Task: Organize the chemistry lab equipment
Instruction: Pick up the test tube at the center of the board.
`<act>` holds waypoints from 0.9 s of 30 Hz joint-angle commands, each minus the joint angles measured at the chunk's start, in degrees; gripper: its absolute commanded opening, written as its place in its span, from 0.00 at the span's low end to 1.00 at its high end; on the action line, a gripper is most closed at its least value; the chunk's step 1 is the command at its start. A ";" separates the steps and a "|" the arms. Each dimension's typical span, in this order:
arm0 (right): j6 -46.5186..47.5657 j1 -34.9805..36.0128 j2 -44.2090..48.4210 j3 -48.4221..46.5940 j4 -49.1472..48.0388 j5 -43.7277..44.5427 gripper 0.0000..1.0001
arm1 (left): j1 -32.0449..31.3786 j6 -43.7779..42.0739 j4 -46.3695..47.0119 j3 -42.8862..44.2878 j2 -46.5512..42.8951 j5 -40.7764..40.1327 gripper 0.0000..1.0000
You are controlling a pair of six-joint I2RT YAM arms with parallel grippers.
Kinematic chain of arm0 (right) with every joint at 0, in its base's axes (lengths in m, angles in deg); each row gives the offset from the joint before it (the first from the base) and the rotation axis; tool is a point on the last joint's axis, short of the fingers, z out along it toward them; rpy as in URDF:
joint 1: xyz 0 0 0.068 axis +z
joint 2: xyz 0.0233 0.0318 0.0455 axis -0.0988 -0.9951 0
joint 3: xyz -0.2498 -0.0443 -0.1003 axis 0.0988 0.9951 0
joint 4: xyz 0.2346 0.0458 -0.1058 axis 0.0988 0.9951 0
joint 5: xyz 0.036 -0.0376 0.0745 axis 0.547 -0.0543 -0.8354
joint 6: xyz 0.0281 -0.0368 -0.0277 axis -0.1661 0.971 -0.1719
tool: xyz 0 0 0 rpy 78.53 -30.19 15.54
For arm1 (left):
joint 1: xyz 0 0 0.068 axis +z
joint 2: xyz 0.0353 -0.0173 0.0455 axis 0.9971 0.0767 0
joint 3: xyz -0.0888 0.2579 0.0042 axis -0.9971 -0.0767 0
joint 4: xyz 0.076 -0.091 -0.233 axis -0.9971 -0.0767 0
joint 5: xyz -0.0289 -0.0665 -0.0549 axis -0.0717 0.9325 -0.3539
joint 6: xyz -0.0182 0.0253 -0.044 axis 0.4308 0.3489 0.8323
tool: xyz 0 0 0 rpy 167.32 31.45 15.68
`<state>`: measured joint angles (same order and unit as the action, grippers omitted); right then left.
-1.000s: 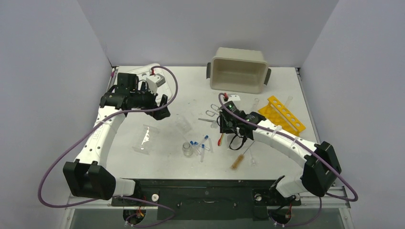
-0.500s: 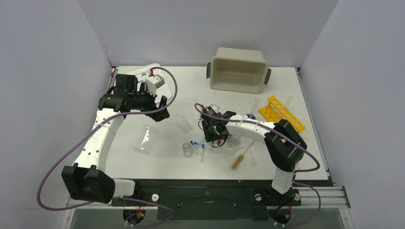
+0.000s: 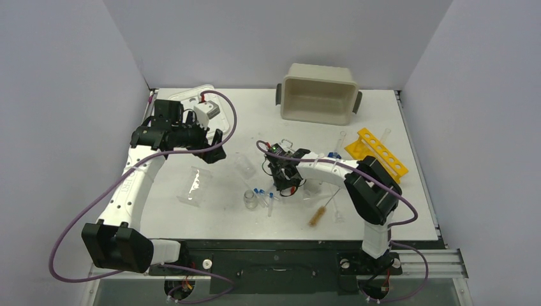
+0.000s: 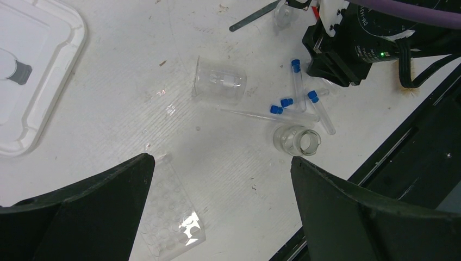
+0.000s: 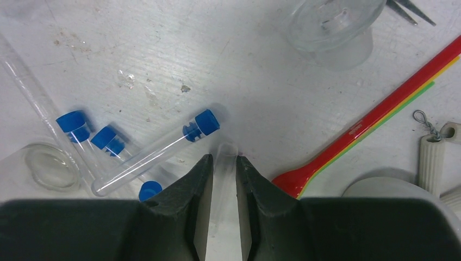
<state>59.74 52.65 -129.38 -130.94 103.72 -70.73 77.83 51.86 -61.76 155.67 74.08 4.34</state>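
Blue-capped tube [image 5: 157,149] lies just left of my right gripper [image 5: 223,163]. Its long axis runs diagonally across the wrist view, with the cap pointing up and to the right. Between the fingers is a second clear tube [image 5: 224,149]. Its long axis is in line with the fingers and its rounded end points straight out past the tips. The pads are nearly together and are still closing around it, not yet clamping it. I cannot tell whether it is off the table [image 3: 223,210]. This is near the middle of the table. The red-and-green spatula [image 5: 375,122] lies to the right, angled up and to the right. My left gripper [image 4: 222,159] hangs over the far left, jaws wide apart and holding nothing.
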 commanded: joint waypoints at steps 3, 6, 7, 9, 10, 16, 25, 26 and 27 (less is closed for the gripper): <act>1.28 0.20 -0.32 -0.61 0.13 3.60 0.15 | 0.21 -0.18 -0.23 2.26 -1.70 0.34 0.97; 1.29 -0.02 0.00 -0.82 0.31 3.76 0.07 | 0.21 -0.08 -0.29 2.55 -1.67 0.47 0.97; 1.23 -0.19 0.37 -0.90 0.50 3.91 0.04 | 0.26 -0.07 -0.35 2.72 -1.68 0.54 0.97; 1.04 -0.65 1.66 -1.06 0.93 4.36 0.00 | 0.15 0.06 -0.48 2.94 -1.75 0.70 0.97; 0.93 -0.83 2.41 -1.06 1.00 4.57 0.00 | 0.14 0.08 -0.49 3.01 -1.85 1.02 0.97; -0.83 -2.04 14.98 -1.11 -0.11 6.06 0.00 | 0.17 3.32 1.30 3.10 -2.51 5.65 0.97; -4.53 1.21 29.14 -3.82 -14.44 9.27 0.00 | -1.49 15.60 11.39 3.23 -3.52 15.64 0.97; -5.41 2.05 30.18 -3.86 -18.02 9.87 0.00 | -1.88 17.14 13.73 3.02 -4.20 16.38 0.97; -5.85 2.45 30.51 -3.91 -19.64 10.96 0.00 | -2.33 18.34 15.05 2.40 -4.62 17.66 0.97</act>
<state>56.97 53.00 -101.18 -133.28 95.48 -63.85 76.89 63.36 -55.22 156.23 72.21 15.20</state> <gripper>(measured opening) 0.111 0.967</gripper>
